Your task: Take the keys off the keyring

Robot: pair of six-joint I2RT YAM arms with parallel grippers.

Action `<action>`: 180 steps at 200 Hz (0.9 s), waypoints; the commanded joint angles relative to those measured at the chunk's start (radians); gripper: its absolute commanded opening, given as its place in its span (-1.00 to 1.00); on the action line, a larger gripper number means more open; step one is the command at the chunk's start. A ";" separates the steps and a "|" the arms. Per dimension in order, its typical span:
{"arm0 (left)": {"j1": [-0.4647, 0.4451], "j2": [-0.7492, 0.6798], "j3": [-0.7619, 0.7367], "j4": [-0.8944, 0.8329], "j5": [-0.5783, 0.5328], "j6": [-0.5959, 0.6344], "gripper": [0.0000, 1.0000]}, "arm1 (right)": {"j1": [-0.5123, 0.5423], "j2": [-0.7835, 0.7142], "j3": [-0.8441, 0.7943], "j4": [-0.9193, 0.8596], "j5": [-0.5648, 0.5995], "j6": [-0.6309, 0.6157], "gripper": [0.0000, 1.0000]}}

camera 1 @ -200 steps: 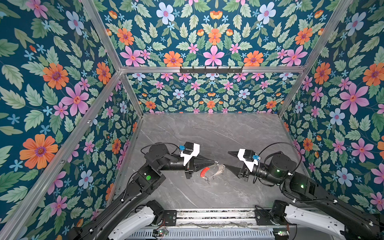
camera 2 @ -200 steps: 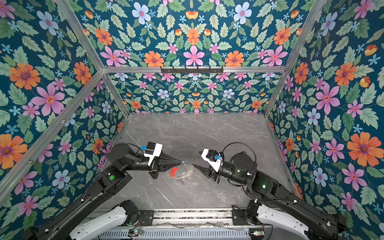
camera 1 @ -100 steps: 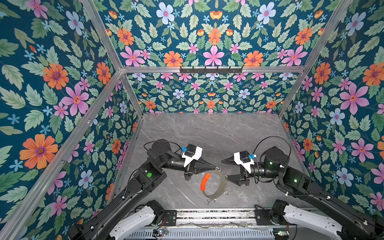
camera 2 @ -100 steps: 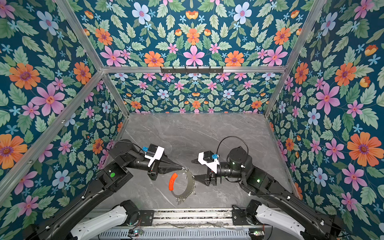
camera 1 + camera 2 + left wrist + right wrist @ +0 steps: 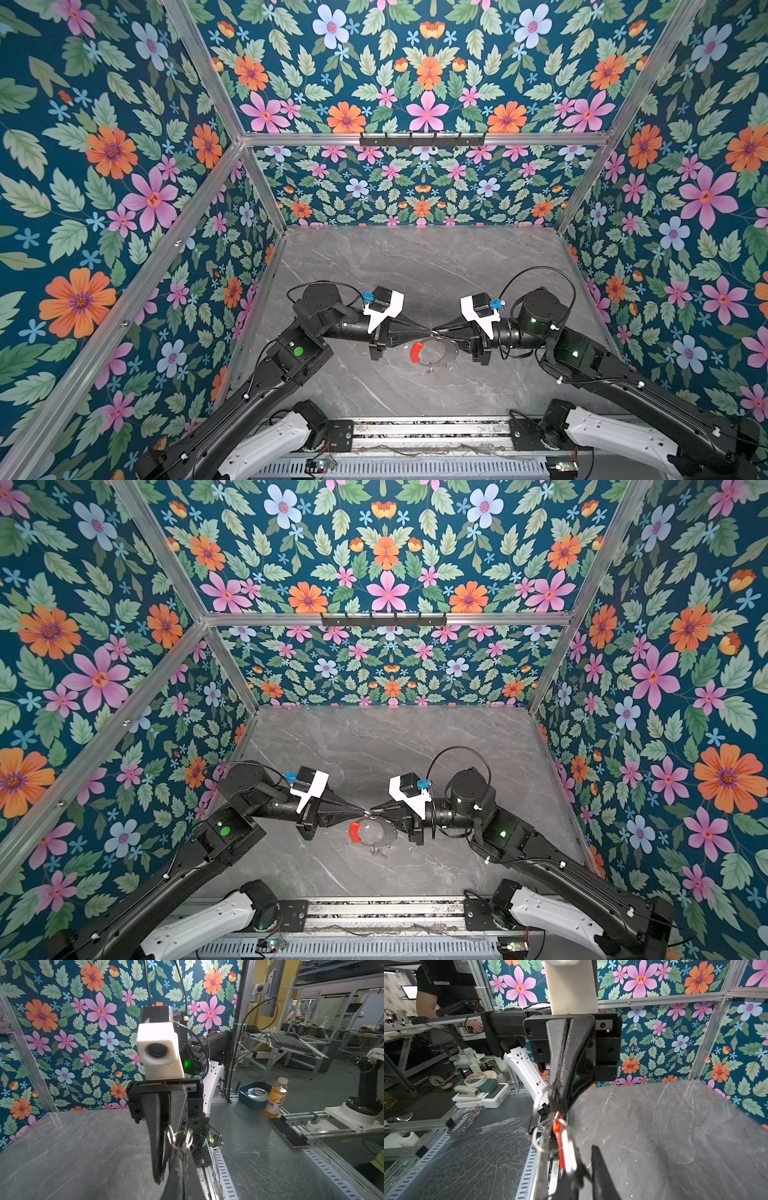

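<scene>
The black left gripper (image 5: 428, 331) and black right gripper (image 5: 436, 331) meet tip to tip, the left pinched and the right closing on the large thin grey metal keyring (image 5: 436, 353), which hangs mid-table near the front. Hold one side firm; slide the tiny silvery keys (image 5: 430, 366) off slowly.

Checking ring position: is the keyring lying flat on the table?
No: in both top views the keyring hangs from the tips of the left pincer.
</scene>
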 commanded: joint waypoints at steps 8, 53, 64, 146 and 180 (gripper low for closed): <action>0.002 -0.008 0.033 -0.067 -0.038 0.051 -1.00 | 0.001 -0.007 0.040 -0.083 0.071 -0.052 -1.00; 0.001 0.003 0.106 -0.230 -0.144 0.104 -1.00 | 0.049 0.042 0.152 -0.269 0.252 -0.158 -1.00; 0.002 0.009 0.123 -0.264 -0.181 0.109 -1.00 | 0.080 0.069 0.186 -0.318 0.341 -0.195 -1.00; -0.001 0.033 0.196 -0.399 -0.419 0.053 -1.00 | 0.155 0.246 0.339 -0.427 0.835 -0.333 -1.00; -0.001 0.040 0.219 -0.451 -0.438 0.054 -1.00 | 0.155 0.274 0.368 -0.406 0.903 -0.400 -1.00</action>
